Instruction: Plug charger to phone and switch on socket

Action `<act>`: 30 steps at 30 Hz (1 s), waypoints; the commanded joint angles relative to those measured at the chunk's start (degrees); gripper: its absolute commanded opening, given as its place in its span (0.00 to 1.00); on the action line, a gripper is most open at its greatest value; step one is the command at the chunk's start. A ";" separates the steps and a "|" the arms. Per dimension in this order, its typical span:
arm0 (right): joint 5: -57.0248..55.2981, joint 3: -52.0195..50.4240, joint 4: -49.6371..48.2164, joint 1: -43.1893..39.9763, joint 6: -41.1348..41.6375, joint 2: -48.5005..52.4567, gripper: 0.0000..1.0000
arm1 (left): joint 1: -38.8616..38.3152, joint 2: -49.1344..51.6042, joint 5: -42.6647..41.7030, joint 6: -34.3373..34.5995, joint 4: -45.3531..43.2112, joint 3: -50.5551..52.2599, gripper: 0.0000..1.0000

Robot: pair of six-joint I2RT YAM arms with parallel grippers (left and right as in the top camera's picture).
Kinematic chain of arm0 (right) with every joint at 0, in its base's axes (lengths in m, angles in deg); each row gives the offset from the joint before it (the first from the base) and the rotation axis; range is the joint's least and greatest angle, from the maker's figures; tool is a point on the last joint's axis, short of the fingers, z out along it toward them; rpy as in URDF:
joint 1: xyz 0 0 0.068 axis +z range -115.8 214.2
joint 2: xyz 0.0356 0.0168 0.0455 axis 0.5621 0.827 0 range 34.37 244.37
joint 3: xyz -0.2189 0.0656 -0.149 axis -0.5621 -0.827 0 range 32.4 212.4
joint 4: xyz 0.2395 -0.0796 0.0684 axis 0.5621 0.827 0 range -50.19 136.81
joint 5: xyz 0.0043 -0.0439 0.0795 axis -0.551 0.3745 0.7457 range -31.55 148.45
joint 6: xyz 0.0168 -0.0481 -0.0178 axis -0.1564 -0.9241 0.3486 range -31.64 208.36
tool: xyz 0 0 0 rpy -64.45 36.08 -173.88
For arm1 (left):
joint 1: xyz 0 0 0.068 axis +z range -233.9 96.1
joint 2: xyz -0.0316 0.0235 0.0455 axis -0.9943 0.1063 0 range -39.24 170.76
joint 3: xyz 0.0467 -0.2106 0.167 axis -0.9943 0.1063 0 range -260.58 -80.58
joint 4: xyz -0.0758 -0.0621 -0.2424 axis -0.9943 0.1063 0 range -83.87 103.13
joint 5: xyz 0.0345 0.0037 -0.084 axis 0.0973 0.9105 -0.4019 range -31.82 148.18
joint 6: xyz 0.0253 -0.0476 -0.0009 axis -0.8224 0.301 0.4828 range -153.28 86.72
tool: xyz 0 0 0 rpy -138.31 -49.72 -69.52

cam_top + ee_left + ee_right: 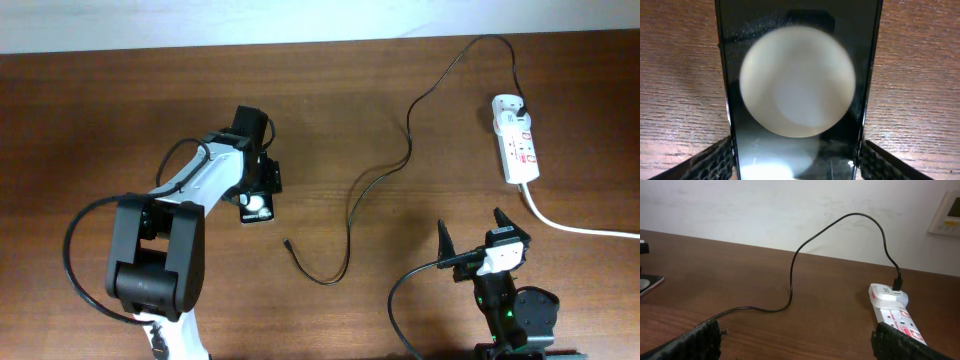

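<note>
Two L-gripper (796,165) fingers (715,162) flank phone (797,90) (edges close), charger tip (286,242) apart — rightward.

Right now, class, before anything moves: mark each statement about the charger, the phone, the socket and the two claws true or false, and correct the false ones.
1. The charger has its connector tip lying loose on the table. True.
2. The right claw is holding the charger. False: it is open and empty, apart from the cable.
3. The charger's other end is plugged in at the adapter end of the socket. True.
4. The phone lies right beside the socket. False: it lies across the table from it, under the left claw.
5. The left claw's fingers stand on either side of the phone. True.
</note>
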 commanded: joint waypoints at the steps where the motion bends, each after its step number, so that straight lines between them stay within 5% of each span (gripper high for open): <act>1: -0.24 -0.28 0.39 0.35 -0.39 -0.28 0.98 | -0.15 0.46 -2.08 0.57 0.37 1.51 0.82; 23: -0.24 -0.28 0.39 0.35 -0.39 -0.28 0.99 | -0.09 0.44 -4.28 0.52 1.44 -0.17 0.61; 30: -0.26 -0.28 0.39 0.35 -0.39 -0.28 0.99 | -0.11 0.44 -4.26 0.55 2.45 -1.03 0.73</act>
